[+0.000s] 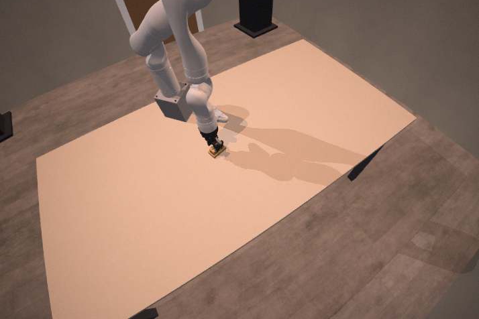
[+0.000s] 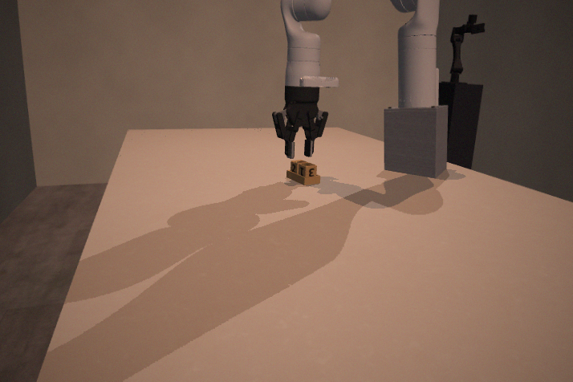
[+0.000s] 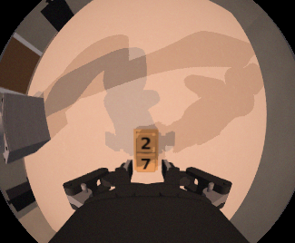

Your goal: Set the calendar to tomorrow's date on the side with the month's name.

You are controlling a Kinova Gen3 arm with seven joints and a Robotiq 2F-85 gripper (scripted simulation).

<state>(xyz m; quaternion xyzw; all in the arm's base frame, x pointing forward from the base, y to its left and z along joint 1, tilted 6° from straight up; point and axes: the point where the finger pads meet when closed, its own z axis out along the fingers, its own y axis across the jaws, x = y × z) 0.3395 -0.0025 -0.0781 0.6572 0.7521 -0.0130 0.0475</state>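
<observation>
While the gripper [image 1: 217,146] [image 2: 299,148] [image 3: 147,165] hangs above with fingers apart, holding nothing, the calendar [image 1: 219,151] [image 2: 302,172] [image 3: 145,150] sits on the pale table [image 1: 147,207] [image 2: 370,285] [image 3: 90,168], its shadowed top in a room with a wood-plank floor [image 1: 348,238] [image 2: 41,238] and dull walls [image 1: 46,21] [image 2: 152,44].

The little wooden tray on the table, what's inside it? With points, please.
Two number cubes sit in the tray [image 2: 302,179] [image 3: 145,131], side by side. Their tops show a 2 and a 7. The tray's floor under them is covered, and so are the cubes' bottoms.
</observation>
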